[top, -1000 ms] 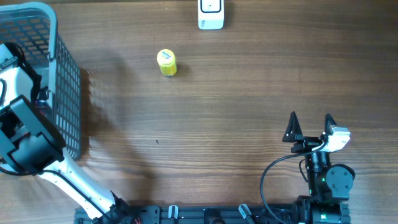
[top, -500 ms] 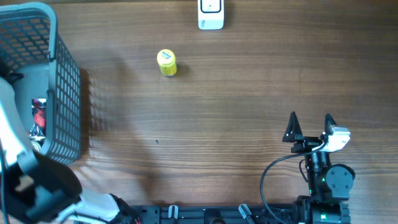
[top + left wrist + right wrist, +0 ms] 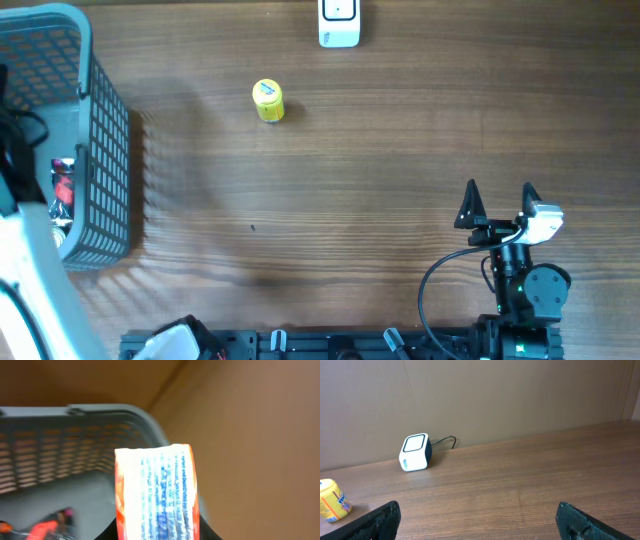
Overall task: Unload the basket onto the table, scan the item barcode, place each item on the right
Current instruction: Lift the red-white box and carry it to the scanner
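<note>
Surface: brown wooden table [image 3: 380, 200], with a plain brown wall behind it in the wrist views.
Right gripper [image 3: 498, 190]: nearest the robot's base, well apart from the scanner [image 3: 339, 23] and to its right. The jaws are spread wide with nothing between them. Judged parked, clear of the working path.
Left gripper [image 3: 158, 536]: raised well to the left of the scanner. Only dark finger edges show at the bottom of the wrist view. The jaws are drawn in narrow on the packet's lower end.
Packet [image 3: 157, 490]: the item to be scanned, orange-edged with white and blue print. It stands upright in the grip over the basket, well apart from the scanner. The print is blurred and no barcode can be made out.
Basket [image 3: 108, 160]: grey mesh, far left of the scanner. A red-printed item [image 3: 62, 185] lies inside. Judged to be the stock bin.
Yellow can [image 3: 268, 101]: near the scanner, to its left and a little toward the robot, not touching it.
Scanner: white cube at the far edge with its cable trailing behind. Its framed face is angled up toward the robot, judged so that items can be presented to it.
Stage: judged lifted but not yet presented. The next move needs a carry across and the code side turned to the window.
Risk: a thin packet pinched low may sag or slip.
</note>
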Action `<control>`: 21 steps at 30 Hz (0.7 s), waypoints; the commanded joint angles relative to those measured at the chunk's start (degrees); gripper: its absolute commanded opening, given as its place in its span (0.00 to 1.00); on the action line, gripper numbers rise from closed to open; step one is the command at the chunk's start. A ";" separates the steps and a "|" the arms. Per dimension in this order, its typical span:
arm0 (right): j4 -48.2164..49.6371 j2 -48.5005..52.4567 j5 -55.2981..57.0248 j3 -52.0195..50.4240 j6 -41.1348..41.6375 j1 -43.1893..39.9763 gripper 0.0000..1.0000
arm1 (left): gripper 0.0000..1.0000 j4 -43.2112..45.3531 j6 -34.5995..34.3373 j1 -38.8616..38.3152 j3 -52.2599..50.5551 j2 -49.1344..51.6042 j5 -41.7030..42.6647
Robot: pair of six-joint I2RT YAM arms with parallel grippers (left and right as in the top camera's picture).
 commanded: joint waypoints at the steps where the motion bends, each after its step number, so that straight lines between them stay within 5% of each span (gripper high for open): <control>1: 0.20 0.09 0.00 -0.07 0.39 0.28 1.00 | 0.24 -0.39 -0.31 -6.95 -0.04 -4.02 3.67; 11: 0.20 0.09 0.00 -0.07 0.39 0.28 1.00 | 0.25 -1.29 0.04 -32.63 -0.04 -2.56 10.08; 21: 0.20 0.09 0.00 -0.07 0.39 0.31 1.00 | 0.27 -5.73 6.80 -53.46 -0.04 11.85 2.73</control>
